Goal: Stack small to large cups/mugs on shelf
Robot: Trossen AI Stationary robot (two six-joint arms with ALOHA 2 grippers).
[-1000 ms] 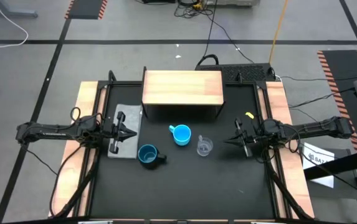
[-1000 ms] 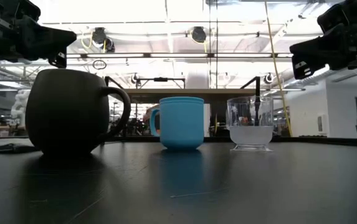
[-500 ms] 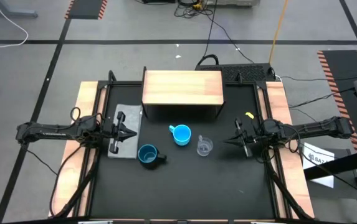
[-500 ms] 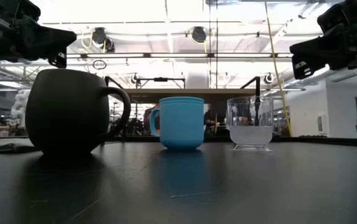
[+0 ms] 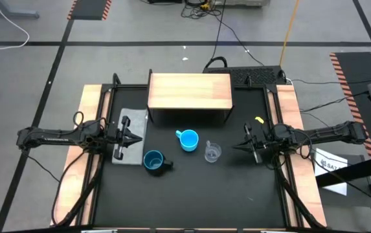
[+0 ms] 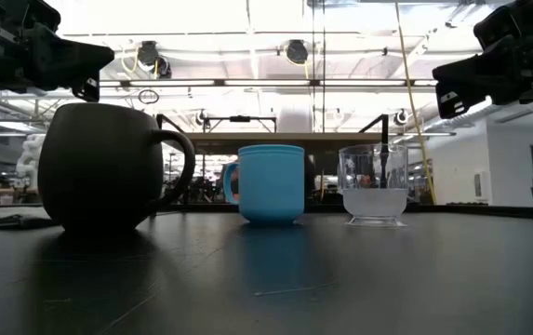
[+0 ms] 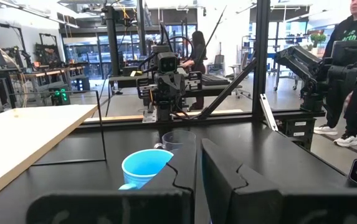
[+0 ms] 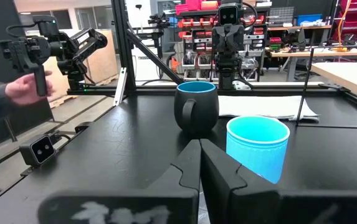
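Three cups stand upright on their bases on the black table, in front of the shelf (image 5: 188, 90), a light wooden board on dark legs at the far middle. These are the dark navy mug (image 5: 154, 160) (image 6: 108, 167), the light-blue cup (image 5: 188, 140) (image 6: 272, 182) and the small clear cup (image 5: 212, 152) (image 6: 373, 184). My left gripper (image 5: 135, 137) (image 7: 198, 152) hovers shut at the table's left, over the grey cloth (image 5: 129, 133). At the right side, beside the clear cup, my right gripper (image 5: 236, 147) (image 8: 199, 146) hovers shut. Both point level toward the cups and touch nothing.
Wooden side rails (image 5: 89, 110) and a black frame border the table. A small yellow item (image 5: 258, 120) lies at the far right. Beyond the table a person (image 7: 352, 56) stands, and a hand (image 8: 22, 87) holds a device.
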